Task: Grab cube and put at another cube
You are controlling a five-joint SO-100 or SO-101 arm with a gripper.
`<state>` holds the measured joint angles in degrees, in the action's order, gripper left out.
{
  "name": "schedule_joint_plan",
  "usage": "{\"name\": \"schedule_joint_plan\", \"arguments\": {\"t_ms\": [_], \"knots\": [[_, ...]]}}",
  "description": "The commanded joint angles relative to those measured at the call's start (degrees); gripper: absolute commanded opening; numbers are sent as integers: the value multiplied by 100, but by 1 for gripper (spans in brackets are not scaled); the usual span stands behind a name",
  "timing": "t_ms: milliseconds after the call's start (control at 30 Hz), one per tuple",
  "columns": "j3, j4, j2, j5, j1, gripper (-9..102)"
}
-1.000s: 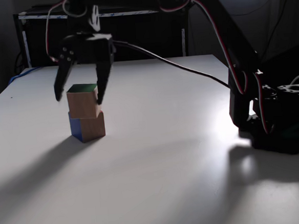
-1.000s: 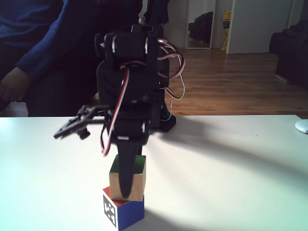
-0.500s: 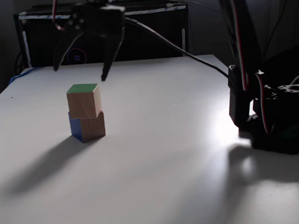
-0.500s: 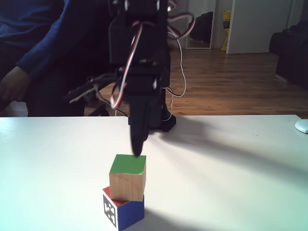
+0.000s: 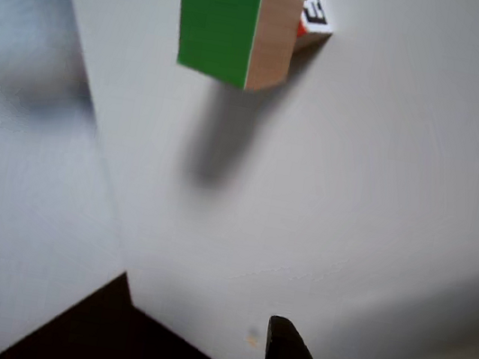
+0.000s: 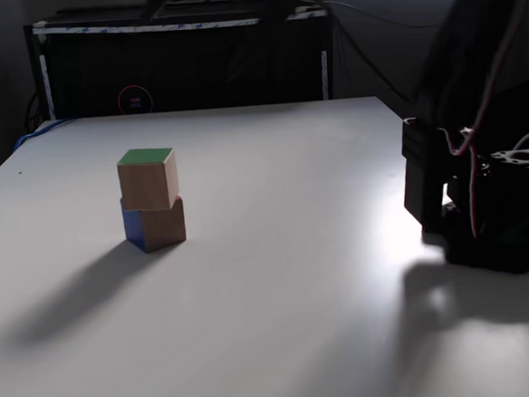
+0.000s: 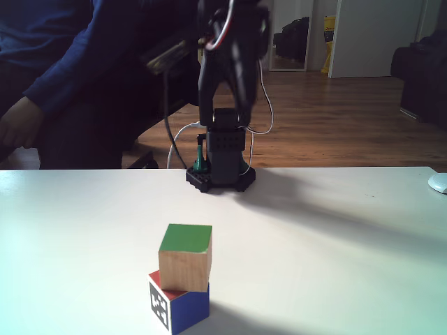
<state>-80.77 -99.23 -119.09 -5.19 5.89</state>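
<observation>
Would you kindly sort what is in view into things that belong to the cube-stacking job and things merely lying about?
Belongs to the job:
- green-topped cube, resting on top
- marker cube, underneath it
- gripper, jaws apart, holding nothing

Just lying about:
- person's hand behind the table
- white object at the table's right edge

arm (image 7: pixel 225 84): raised upright over its base | tool (image 5: pixel 119 338): fingers spread apart; holding nothing

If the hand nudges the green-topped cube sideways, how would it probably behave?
The green-topped cube looks like rigid wood, so it would probably slide, not bend. It sits slightly off-centre on the marker cube, so a push may tip it off.
</observation>
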Motion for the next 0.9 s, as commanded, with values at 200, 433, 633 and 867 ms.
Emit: {"name": "schedule_joint_plan", "arguments": {"t_ms": [200,433,633,867], "knots": [[-3032,1811,-3076,53,-167,37],[-5687,3129,-4966,35,-62,6],[-7251,3305,-6565,202,-132,0],[-8464,3480,-6935,281,-237,0]]}}
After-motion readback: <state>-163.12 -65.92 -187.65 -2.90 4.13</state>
